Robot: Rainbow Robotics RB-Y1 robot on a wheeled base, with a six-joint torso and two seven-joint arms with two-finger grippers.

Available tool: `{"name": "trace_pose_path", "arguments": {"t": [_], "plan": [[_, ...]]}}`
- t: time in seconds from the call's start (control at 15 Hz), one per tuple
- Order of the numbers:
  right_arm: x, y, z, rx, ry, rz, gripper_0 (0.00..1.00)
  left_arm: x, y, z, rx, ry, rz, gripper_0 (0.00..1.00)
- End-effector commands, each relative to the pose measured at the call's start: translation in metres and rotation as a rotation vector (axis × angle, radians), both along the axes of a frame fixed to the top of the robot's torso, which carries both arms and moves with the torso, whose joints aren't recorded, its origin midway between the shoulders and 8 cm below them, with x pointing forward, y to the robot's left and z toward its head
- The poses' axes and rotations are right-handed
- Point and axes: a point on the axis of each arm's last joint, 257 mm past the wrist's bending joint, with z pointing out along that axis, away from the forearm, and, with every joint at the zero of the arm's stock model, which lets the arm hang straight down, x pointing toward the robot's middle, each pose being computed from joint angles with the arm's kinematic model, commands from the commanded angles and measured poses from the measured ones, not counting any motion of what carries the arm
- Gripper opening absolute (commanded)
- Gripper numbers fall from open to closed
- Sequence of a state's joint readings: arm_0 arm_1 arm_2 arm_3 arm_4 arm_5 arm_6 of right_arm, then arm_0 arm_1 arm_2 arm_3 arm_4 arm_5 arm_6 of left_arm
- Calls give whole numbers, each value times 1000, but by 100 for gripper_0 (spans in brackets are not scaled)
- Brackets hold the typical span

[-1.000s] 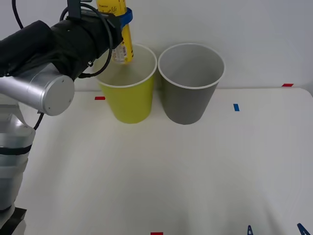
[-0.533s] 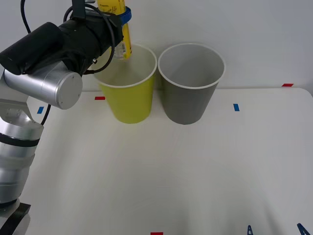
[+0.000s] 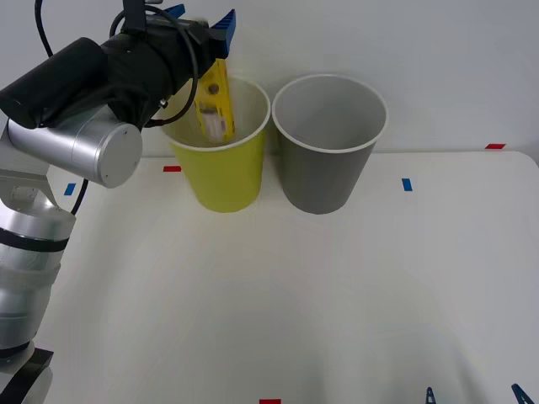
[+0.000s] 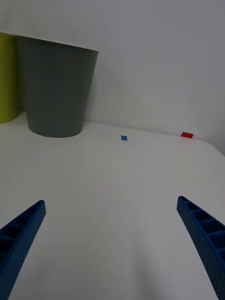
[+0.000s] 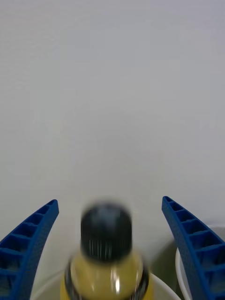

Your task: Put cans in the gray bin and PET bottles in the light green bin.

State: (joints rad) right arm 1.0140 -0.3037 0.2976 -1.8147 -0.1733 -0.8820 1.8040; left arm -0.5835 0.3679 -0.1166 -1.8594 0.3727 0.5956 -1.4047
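This looks like a robotics lab or test room, not a home or a shop. A plain white table fills the lower part of the front view, set against a bare white wall across the top of the frame. Small squares of coloured tape mark spots on the table: a blue one at the right, red ones at the far right edge, at the left beside the lime bin, and at the bottom centre. A silver and black robot arm with exposed black cables occupies the upper left.
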Motion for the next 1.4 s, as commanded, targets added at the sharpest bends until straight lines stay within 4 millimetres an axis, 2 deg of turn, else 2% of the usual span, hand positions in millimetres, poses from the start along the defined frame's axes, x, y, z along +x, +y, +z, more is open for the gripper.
{"name": "trace_pose_path", "arguments": {"t": [0.07,0.13,0.27,0.33,0.6,0.87,1.07,1.27,1.4], "plan": [[0,0,0,0,0,0,97,-7,6,11,18,-25,-6,100],[0,0,0,0,0,0,97,-16,6,10,12,-20,-31,100],[0,0,0,0,0,0,98,-44,11,-6,24,-23,-41,100],[0,0,0,0,0,0,97,-66,19,-19,40,-31,-24,100],[0,0,0,0,0,0,97,-119,41,-78,62,42,19,100],[0,0,0,0,0,0,97,-153,59,-136,70,164,48,100],[0,0,0,0,0,0,98,-179,70,-171,39,203,70,100],[0,0,0,0,0,0,97,-201,79,-197,7,248,94,100],[0,0,0,0,0,0,97,-208,82,-208,11,247,101,100]]}}
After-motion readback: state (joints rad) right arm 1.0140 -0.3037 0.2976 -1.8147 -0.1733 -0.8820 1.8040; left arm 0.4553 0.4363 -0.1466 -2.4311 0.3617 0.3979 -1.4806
